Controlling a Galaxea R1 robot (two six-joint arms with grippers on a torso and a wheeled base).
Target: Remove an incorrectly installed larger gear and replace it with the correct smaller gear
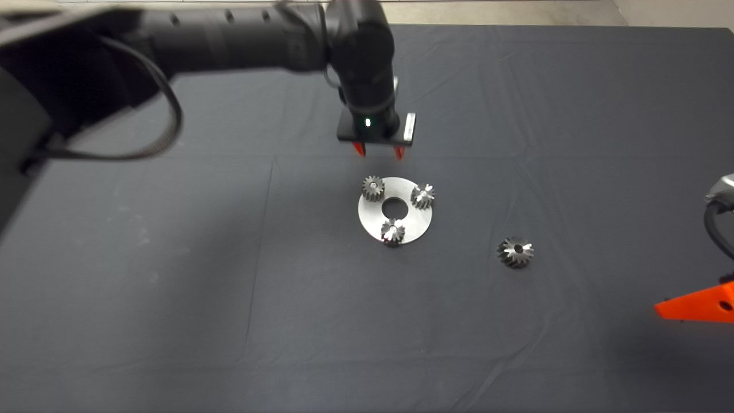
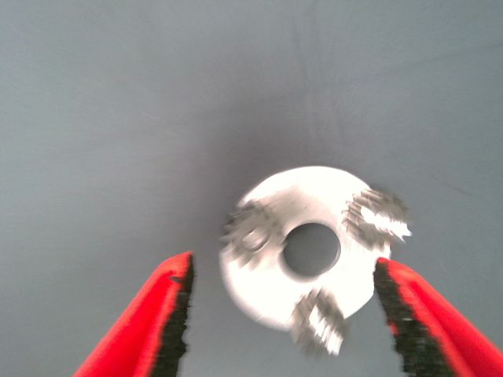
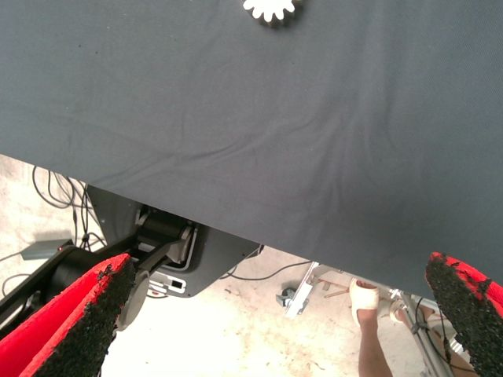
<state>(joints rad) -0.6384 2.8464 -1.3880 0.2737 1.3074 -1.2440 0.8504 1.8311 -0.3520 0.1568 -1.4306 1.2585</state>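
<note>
Upper centre of the head view: left gripper [image 1: 379, 151] hangs above the round plate [image 1: 418, 225], fingers spread, empty; smaller gear [image 1: 373, 188] sits on the plate's upper-left edge; larger gear [image 1: 515, 252] lies on the mat [image 1: 172, 287], right of the plate; right gripper [image 1: 697, 304] parked lower right, fingers apart

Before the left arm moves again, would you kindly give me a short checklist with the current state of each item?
1. Larger gear off the disc: ok, it lies on the mat to the disc's right.
2. Three small gears on the disc: ok, including the smaller gear.
3. Smaller gear fully seated: cannot tell.
4. Left gripper empty and open: ok, it hovers just beyond the disc.
5. Left gripper clear of the gears: ok, nothing sits between its fingers.
6. Right gripper out of the way: ok, open at the mat's lower right edge.
</note>
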